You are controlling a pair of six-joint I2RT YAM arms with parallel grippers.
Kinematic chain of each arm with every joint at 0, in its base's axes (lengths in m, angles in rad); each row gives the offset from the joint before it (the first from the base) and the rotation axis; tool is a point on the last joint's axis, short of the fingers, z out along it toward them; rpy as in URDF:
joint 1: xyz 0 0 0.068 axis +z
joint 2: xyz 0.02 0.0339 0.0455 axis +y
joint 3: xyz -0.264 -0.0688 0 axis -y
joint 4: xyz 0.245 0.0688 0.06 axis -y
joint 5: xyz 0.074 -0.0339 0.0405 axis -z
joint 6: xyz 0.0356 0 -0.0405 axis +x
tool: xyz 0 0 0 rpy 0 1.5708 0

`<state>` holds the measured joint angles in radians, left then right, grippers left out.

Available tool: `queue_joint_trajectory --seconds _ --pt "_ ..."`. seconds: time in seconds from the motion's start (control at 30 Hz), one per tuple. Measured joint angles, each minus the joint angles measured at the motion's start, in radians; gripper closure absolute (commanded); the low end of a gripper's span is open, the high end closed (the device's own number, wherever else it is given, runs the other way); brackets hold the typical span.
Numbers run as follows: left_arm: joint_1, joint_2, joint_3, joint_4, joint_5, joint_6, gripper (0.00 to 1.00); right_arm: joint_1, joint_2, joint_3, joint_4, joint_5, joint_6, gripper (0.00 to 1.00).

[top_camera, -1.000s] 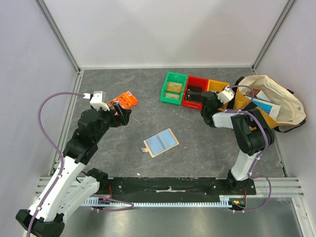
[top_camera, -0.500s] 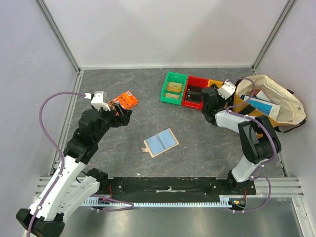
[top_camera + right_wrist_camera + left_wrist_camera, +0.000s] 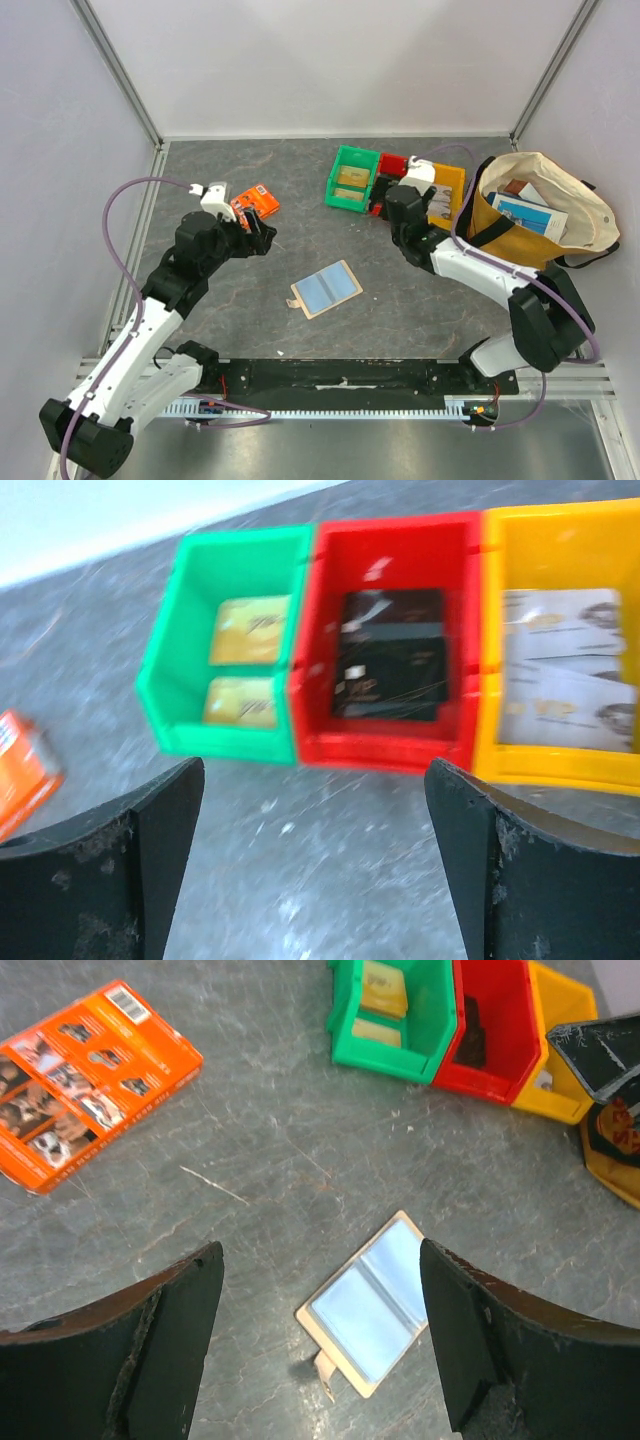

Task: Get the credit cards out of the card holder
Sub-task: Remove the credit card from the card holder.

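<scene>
1. Left pincer (image 3: 322, 1252): released, jaws spread wide, nothing between them. I hold it above the table (image 3: 560, 1210), clear of every object.
2. Right pincer (image 3: 315, 770): released, jaws spread wide, nothing held. I hold it just in front of three bins, facing them.
3. Card holder (image 3: 337, 1352): it lies opened flat on the table, ahead of my left pincer and below it, and touches neither pincer. In the top view it sits near the middle of the table, between my two arms. A small tab projects from its near end.
4. Holder's inside (image 3: 368, 1305): two pale blue faces sit side by side inside the open holder. I read these as the holder's own panels, not cards.
5. Bins, touching in a row at the far side: green bin (image 3: 165, 705) with two gold cards, red bin (image 3: 380, 750) with dark cards, yellow bin (image 3: 560, 770) with whitish cards.
6. Orange packet (image 3: 85, 1080): flat on the table, far left, well apart from the holder.
7. Cloth bag (image 3: 565, 225): far right, beside the yellow bin.
</scene>
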<state>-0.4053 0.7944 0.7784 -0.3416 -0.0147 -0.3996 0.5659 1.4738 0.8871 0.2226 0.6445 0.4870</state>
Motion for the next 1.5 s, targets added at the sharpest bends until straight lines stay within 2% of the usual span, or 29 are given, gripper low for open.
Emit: queue_joint_trajectory --seconds 0.27,0.47,0.73,0.93,1.0,1.1,1.23,1.4,1.5 --pt "-0.006 0.082 -0.074 0.002 0.131 -0.075 0.17 0.169 -0.085 -0.022 -0.091 -0.243 -0.103 0.02" --pt "-0.106 0.135 -0.229 0.015 0.167 -0.169 0.17 0.312 -0.09 -0.056 -0.15 -0.406 -0.148 0.05" --pt "-0.196 0.179 -0.353 0.08 0.166 -0.257 0.23 0.438 0.012 -0.062 -0.169 -0.501 -0.18 0.07" --pt "-0.212 0.227 -0.395 0.128 0.163 -0.277 0.43 0.5 0.148 -0.023 -0.239 -0.507 -0.199 0.08" --pt "-0.213 0.231 -0.41 0.139 0.163 -0.284 0.57 0.516 0.179 -0.003 -0.262 -0.499 -0.204 0.08" --pt "-0.214 0.232 -0.423 0.15 0.163 -0.294 0.69 0.534 0.207 0.023 -0.289 -0.475 -0.212 0.09" --pt "-0.214 0.232 -0.438 0.169 0.163 -0.3 0.81 0.552 0.229 0.048 -0.318 -0.435 -0.223 0.11" --pt "-0.214 0.232 -0.455 0.177 0.163 -0.304 0.92 0.562 0.26 0.068 -0.346 -0.395 -0.23 0.23" --pt "-0.214 0.231 -0.46 0.18 0.163 -0.306 0.98 0.565 0.262 0.072 -0.355 -0.388 -0.233 0.35"
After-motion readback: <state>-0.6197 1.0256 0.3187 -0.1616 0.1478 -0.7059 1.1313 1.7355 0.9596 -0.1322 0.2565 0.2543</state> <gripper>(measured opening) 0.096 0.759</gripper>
